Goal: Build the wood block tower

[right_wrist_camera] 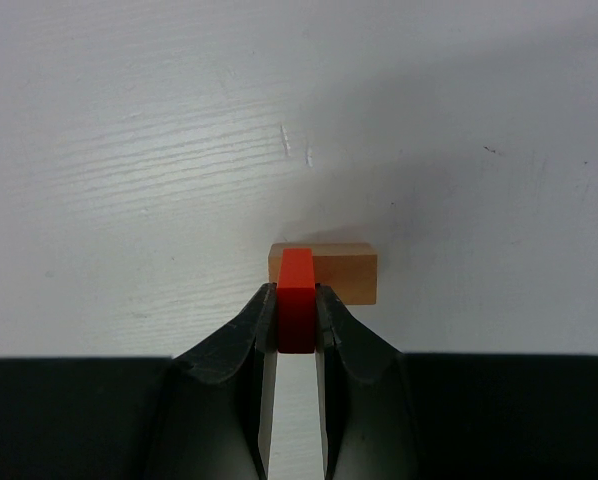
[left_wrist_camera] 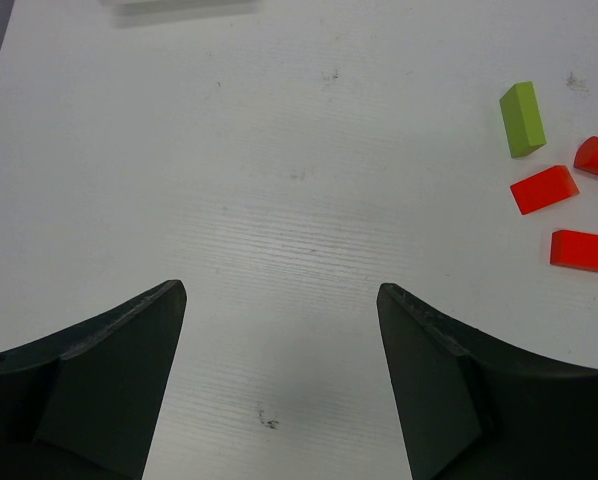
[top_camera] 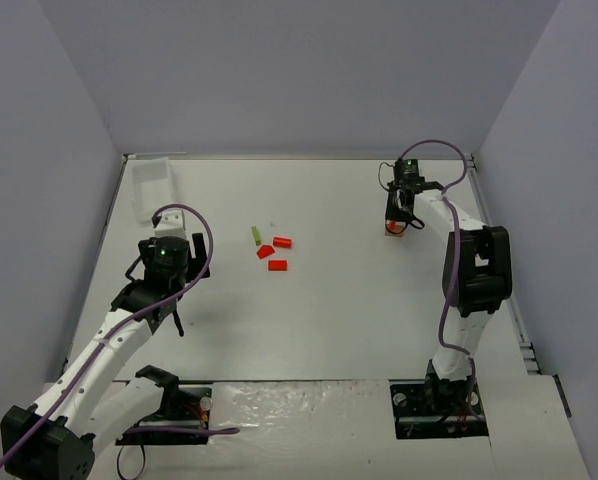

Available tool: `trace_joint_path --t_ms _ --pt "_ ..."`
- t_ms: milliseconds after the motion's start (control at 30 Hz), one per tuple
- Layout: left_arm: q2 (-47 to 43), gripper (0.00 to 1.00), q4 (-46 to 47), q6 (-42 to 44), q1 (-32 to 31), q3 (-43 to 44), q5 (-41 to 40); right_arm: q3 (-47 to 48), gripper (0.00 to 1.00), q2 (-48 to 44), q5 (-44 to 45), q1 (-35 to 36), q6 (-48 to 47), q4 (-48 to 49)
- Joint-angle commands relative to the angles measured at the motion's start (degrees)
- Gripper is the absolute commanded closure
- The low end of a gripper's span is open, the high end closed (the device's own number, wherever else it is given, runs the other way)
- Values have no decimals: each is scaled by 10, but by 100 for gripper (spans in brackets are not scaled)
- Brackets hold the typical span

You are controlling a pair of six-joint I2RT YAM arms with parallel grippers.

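My right gripper point(right_wrist_camera: 296, 296) is shut on a red block point(right_wrist_camera: 296, 290) and holds it over the left part of a tan block point(right_wrist_camera: 344, 270) lying on the table at the far right point(top_camera: 395, 228). Whether the red block touches the tan one I cannot tell. Three red blocks point(top_camera: 277, 265) and a yellow-green stick point(top_camera: 255, 235) lie loose mid-table; they show in the left wrist view too, the stick point(left_wrist_camera: 522, 118) and red pieces point(left_wrist_camera: 544, 188) at upper right. My left gripper point(left_wrist_camera: 279, 300) is open and empty, above bare table left of them.
A clear white plastic tray point(top_camera: 151, 188) stands at the far left corner. Grey walls close in the table on the left, back and right.
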Motion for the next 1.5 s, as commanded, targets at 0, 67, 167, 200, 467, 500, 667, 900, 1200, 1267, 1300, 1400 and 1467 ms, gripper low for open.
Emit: trace_joint_path --t_ms 0,67,167,200,467,500,667,900,1200,1267,1300,1400,1467 --pt "1 25 35 4 4 14 2 -8 100 -27 -5 0 4 -5" --pt "0 25 35 3 4 13 2 -10 100 -30 -3 1 5 -6" --pt "-1 25 36 3 4 14 3 -13 100 -33 0 1 5 -8" --pt "0 25 35 3 4 14 3 -14 100 -34 1 1 6 -8" --pt "0 25 36 4 4 13 4 -13 100 -37 8 2 5 -16" --pt "0 25 36 4 4 13 4 -11 100 -37 9 2 5 -16" --pt "-2 25 36 3 4 14 4 -5 100 -39 17 4 3 -20" --pt "-2 25 36 4 4 13 4 1 100 -39 19 6 -1 -26" --pt "-3 25 37 4 4 14 5 5 100 -36 11 6 -9 -26" --pt "-4 25 37 5 4 14 5 5 100 -36 9 6 -10 -26" --pt "-4 25 37 5 4 13 5 5 100 -36 9 6 -10 -26" --pt "-4 25 37 5 4 14 4 5 100 -37 11 8 -11 -26" --pt "-4 25 37 5 4 13 5 4 100 -37 11 9 -12 -26"
